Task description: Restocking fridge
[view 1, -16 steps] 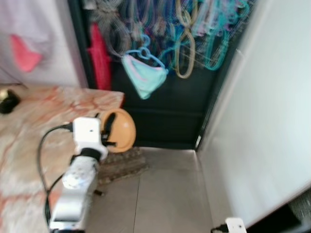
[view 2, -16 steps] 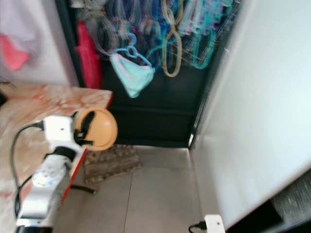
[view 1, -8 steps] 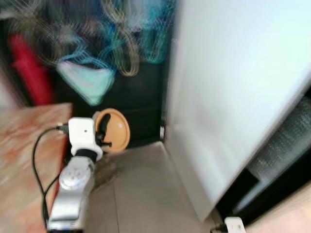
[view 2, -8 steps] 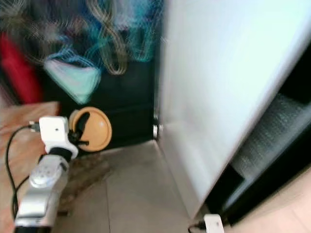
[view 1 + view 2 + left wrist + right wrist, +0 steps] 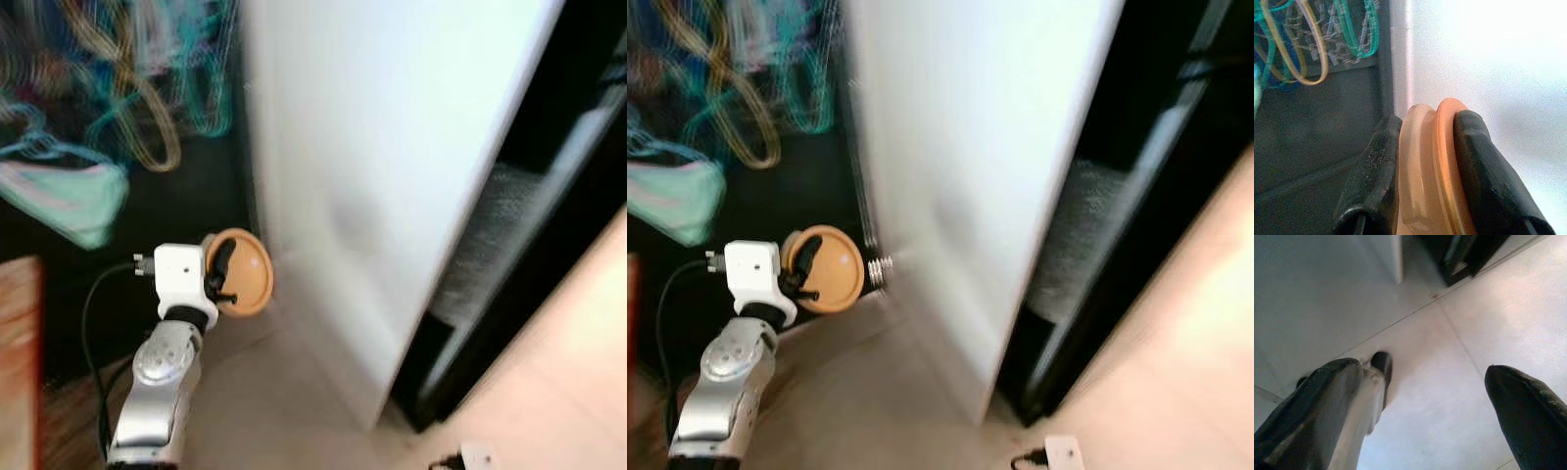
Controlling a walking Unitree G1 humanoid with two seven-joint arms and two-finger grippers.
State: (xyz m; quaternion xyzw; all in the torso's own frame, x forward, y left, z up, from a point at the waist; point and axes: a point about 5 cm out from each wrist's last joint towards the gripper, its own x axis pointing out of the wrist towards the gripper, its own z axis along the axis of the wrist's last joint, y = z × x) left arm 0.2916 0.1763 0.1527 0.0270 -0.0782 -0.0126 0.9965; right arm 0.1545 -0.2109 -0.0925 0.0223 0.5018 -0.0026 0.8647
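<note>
Right tool point(image 5: 1415, 396): hangs low over the tiled floor point(image 5: 1474, 333), its black fingers spread wide with nothing between them.
Left tool point(image 5: 1422, 161): raised ahead of the robot on its silver arm, fingers clamped on the rim of an orange plate point(image 5: 243, 286), which it holds on edge.
Plate position: in the air, just beside the far edge of the white fridge door point(image 5: 392, 166), above the floor and resting on nothing.
Fridge: the door stands ajar; a dark opening point(image 5: 549, 225) shows to its right, its contents too blurred to name.
Behind: coloured hangers point(image 5: 127, 108) on a dark rack, smeared by camera motion.
Step in hand: probably carrying the plate round to the opening.
Doing it well: keep the grip firm, swing wide of the door's edge, and level the plate before setting it on a shelf.
</note>
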